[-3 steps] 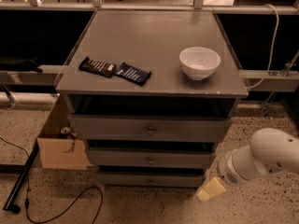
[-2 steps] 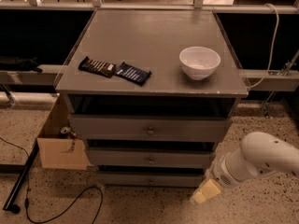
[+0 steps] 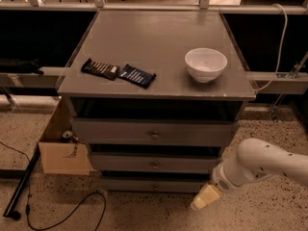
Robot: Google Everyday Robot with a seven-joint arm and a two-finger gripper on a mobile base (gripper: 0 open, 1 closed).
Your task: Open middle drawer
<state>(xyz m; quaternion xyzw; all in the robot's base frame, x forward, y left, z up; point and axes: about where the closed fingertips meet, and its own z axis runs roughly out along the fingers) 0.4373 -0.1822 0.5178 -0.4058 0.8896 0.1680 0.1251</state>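
The grey cabinet (image 3: 159, 47) has three grey flat-fronted drawers, each with a small round knob. The middle drawer (image 3: 125, 163) sits between the taller top drawer (image 3: 120, 131) and the slim bottom drawer (image 3: 130, 184). Its knob (image 3: 155, 165) is at the centre of its front, and the front lies in line with the other two. My gripper (image 3: 204, 198), cream-tipped on a white arm (image 3: 262, 165), hangs low at the cabinet's lower right corner. It is below and to the right of the middle drawer's knob and touches nothing.
On the cabinet top lie two dark snack bars (image 3: 118, 72) and a white bowl (image 3: 206, 64). A cardboard box (image 3: 62, 153) stands on the floor to the left. A black cable (image 3: 72, 215) and a black pole (image 3: 21, 186) lie on the speckled floor.
My gripper and arm have moved a little to the left and slightly lower, closer to the cabinet's lower right corner. The drawers have not moved.
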